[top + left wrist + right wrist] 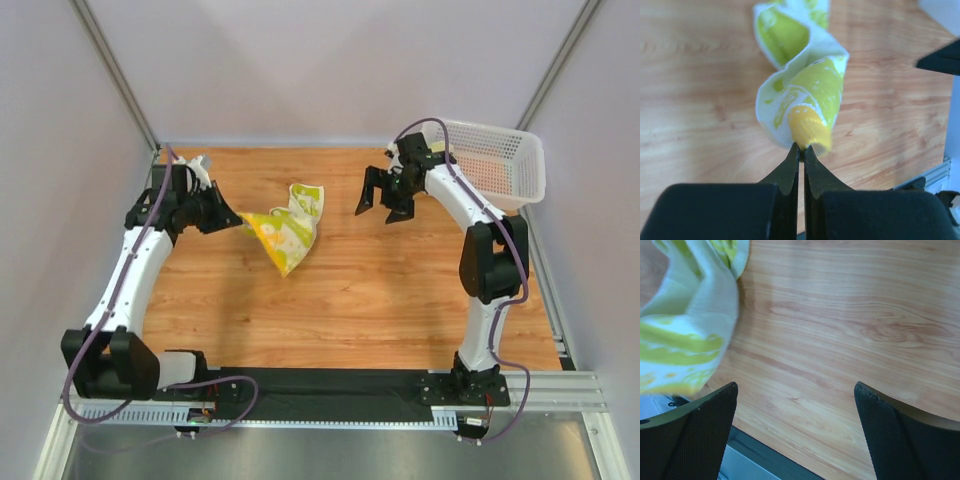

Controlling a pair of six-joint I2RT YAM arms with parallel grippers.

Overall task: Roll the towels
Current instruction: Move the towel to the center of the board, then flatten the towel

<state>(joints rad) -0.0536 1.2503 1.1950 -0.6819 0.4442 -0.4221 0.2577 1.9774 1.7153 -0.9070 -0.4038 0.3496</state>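
Note:
One towel [287, 228], cream with lime-green prints, hangs crumpled and twisted over the wooden table left of centre. My left gripper [231, 218] is at its left end. In the left wrist view the jaws [801, 146] are pinched together on the towel's [810, 85] yellow end band, and the cloth runs away from the tips in a loose twist. My right gripper [380, 199] hovers to the right of the towel, apart from it, and is open. Its wide-spread fingers [795, 395] have only bare wood between them. The towel [690, 315] fills that view's upper left.
A white perforated basket [520, 150] stands at the back right corner, behind the right arm. Grey walls enclose the table [380, 300], and a black rail runs along its near edge.

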